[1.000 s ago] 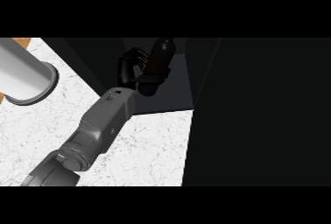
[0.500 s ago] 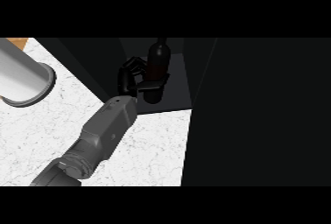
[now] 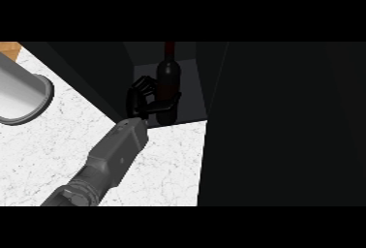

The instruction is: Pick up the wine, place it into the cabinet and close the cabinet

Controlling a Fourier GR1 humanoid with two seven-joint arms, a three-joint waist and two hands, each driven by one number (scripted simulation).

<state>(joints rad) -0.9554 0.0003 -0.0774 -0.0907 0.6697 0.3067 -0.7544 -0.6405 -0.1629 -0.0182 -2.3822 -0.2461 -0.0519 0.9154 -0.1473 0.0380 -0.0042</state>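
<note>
Placing step: left hand point(image 3: 146, 99) is grasping the wine bottle point(image 3: 169, 80) inside the dark cabinet point(image 3: 279, 121).
Next move (judged): setting it down, releasing, then closing the door.

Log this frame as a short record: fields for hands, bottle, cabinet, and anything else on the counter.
hand in view: one hand, on a grey forearm from the lower left; which side cannot be told
grasp: fingers curled round the wine bottle
bottle: dark, upright, inside the cabinet opening
cabinet door: dark panel at right, not closed
other: grey cylinder at left on the white counter
</note>
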